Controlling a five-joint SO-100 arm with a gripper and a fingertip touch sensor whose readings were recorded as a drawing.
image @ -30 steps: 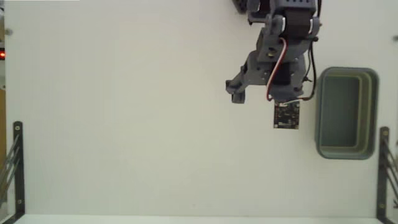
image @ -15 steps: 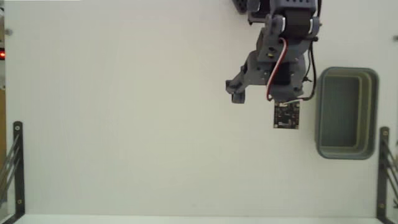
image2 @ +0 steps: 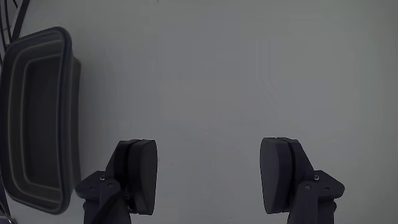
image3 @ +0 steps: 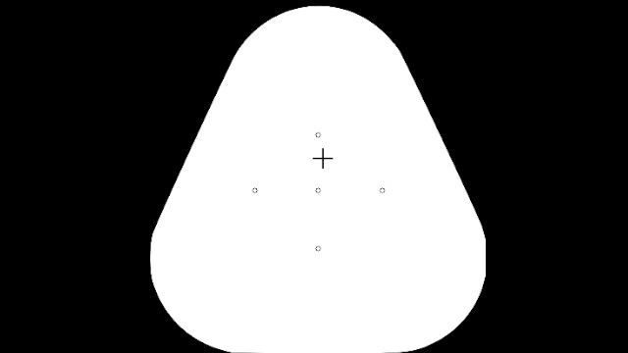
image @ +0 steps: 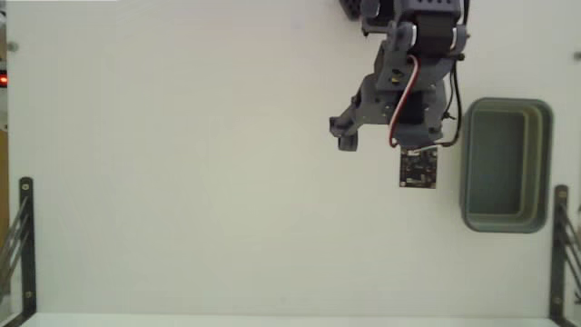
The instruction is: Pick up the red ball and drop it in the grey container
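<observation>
Bench (image: 182, 182) surface is plain white, unmarked. Jaws are seen spread apart, empty, in the wrist view. Grey container (image: 506, 165) is set right of the arm (image: 408, 82); red ball is not seen.

— What's on the table (image: 182, 182)?

— A white top, seen from straight above. The arm (image: 408, 82) comes in from the far edge, right of centre, dark grey with red and white wires along it.

— And the pincer (image: 363, 136)?

— Folded under the arm; its jaws stand wide open. A small circuit board (image: 418, 169) hangs at its near end.

— The container?

— The grey container (image: 472, 195) sits by the right edge, just right of the arm, lengthwise front to back. Black brackets (image: 25, 245) stand at both near corners.
</observation>
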